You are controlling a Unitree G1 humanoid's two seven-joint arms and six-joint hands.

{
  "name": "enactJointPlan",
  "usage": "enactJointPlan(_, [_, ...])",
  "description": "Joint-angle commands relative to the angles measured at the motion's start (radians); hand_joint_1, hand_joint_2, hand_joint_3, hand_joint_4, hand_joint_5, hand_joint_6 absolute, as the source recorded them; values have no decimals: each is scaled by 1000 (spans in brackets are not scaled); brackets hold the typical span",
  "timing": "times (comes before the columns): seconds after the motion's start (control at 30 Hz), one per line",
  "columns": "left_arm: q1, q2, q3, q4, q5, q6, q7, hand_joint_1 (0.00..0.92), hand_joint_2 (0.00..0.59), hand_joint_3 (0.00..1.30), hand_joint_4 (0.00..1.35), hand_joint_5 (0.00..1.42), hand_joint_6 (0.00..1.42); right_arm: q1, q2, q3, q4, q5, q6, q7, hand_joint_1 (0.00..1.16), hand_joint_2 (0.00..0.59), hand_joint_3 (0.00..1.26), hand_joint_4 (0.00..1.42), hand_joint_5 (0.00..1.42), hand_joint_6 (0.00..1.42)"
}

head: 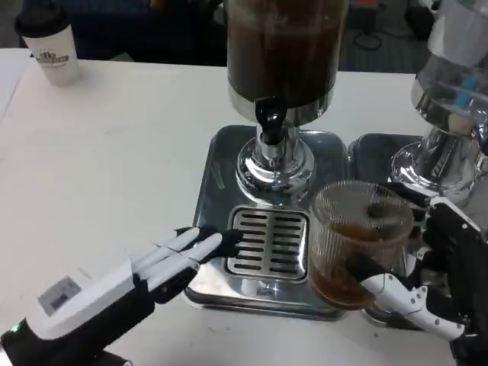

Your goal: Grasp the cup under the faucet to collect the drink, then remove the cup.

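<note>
The white worktop (114, 152) carries a steel tray (210, 191) at the middle and a lidded paper cup (52, 47) far left.

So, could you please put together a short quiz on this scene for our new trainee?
1. True or false: the cup stands on the drip grate under the faucet.
2. Which hand holds the cup? A) left B) right C) neither
3. Fill in: the left hand has its fingers stretched out, their tips at the edge of the ____.

Key:
1. False. The cup, with brown drink in it, is held to the right of the grate.
2. B. The right hand grips it.
3. Grate.
</note>
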Motion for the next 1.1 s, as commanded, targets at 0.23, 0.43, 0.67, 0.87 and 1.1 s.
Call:
enactJointPlan(0.23, [24, 26, -20, -29, -47, -25, 9, 0, 34, 0, 0, 0, 0, 63, 6, -17, -118, 37, -27, 2, 908, 155, 698, 820, 1055, 1370])
enactJointPlan(0.43, [46, 34, -24, -38, -56, -54, 9, 0, 38, 0, 0, 0, 0, 76, 6, -17, -138, 43, -31, 9, 910, 153, 700, 820, 1056, 1370])
enactJointPlan(0.67, [71, 33, -20, -54, -68, -84, 12, 0, 40, 1, 0, 0, 0, 98, 9, -21, -166, 47, -31, 17, 912, 152, 708, 827, 1056, 1369])
enactJointPlan(0.87, [81, 32, -14, -66, -65, -110, 15, 0, 43, 2, 0, 0, 0, 108, 7, -22, -185, 51, -31, 22, 913, 152, 714, 831, 1063, 1368])
enactJointPlan(1.1, [81, 33, -2, -70, -68, -107, 18, 0, 43, 6, 0, 0, 0, 118, 10, -19, -204, 55, -29, 29, 913, 151, 723, 841, 1068, 1368])
